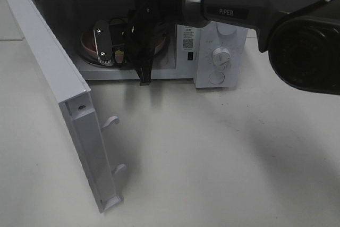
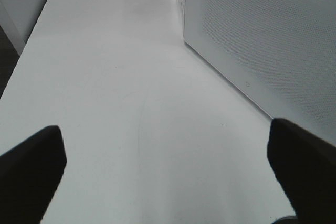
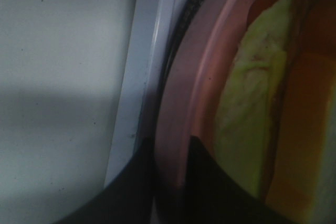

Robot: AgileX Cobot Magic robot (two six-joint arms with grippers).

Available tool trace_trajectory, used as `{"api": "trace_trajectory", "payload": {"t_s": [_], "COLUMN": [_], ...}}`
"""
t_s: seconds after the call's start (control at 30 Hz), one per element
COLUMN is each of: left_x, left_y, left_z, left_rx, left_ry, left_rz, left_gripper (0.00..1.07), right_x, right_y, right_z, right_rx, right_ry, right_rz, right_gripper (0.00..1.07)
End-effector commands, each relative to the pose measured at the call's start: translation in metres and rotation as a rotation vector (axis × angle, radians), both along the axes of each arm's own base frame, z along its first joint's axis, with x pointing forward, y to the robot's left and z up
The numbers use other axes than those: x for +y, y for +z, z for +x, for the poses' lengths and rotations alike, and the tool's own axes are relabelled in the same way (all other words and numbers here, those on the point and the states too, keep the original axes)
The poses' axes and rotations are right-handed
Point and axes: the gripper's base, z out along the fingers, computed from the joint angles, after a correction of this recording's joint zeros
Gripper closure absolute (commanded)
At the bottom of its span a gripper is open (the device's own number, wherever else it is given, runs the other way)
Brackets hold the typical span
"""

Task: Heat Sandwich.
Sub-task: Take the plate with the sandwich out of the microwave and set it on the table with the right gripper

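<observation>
Two arms are mine, and only the right one is working now. From the high camera, my right arm (image 1: 234,9) is reaching across into the microwave (image 1: 212,51), whose door (image 1: 58,94) is standing wide open. My right gripper (image 1: 109,51) is sitting inside the cavity at the plate (image 1: 87,43). The sandwich itself is hidden behind my wrist in this view. My left arm is not showing here.

My left wrist camera is looking along the bare table (image 2: 131,103) beside the microwave's perforated side wall (image 2: 262,40). My left gripper (image 2: 168,166) is standing with its jaws spread wide and nothing between them.

My right wrist camera is pressed close. My two dark fingers (image 3: 210,187) are pinching the pink rim of the plate (image 3: 178,129), narrowed onto it. The sandwich (image 3: 262,119) is lying on that plate, just past my fingertips, its pale yellow-green filling and orange crust facing the lens. The microwave's white sill (image 3: 142,77) is running right alongside the plate's edge.

I am judging that I am in the loading step, setting the plate into the cavity. Next I am needing to let go of the rim, draw my arm back clear of the opening, and swing the door shut.
</observation>
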Motion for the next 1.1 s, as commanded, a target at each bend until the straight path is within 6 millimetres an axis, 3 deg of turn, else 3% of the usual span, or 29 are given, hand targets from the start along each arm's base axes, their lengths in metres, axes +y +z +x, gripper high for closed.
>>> {"api": "trace_trajectory", "payload": {"t_s": [0.03, 0.57, 1.1], "left_x": [0.000, 0.000, 0.000], "left_y": [0.000, 0.000, 0.000], "left_z": [-0.002, -0.002, -0.002], "left_rx": [-0.029, -0.029, -0.029], "left_ry": [0.000, 0.000, 0.000], "left_rz": [-0.002, -0.002, -0.002], "left_gripper": [0.02, 0.02, 0.02], "right_x": [-0.006, -0.025, -0.044], "right_y": [0.003, 0.014, 0.040], "right_z": [-0.003, -0.031, -0.060], "right_rx": [0.053, -0.038, -0.029], "right_ry": [-0.023, 0.069, 0.083], "right_rz": [0.002, 0.013, 0.001], "right_gripper": [1.07, 1.07, 1.07]}}
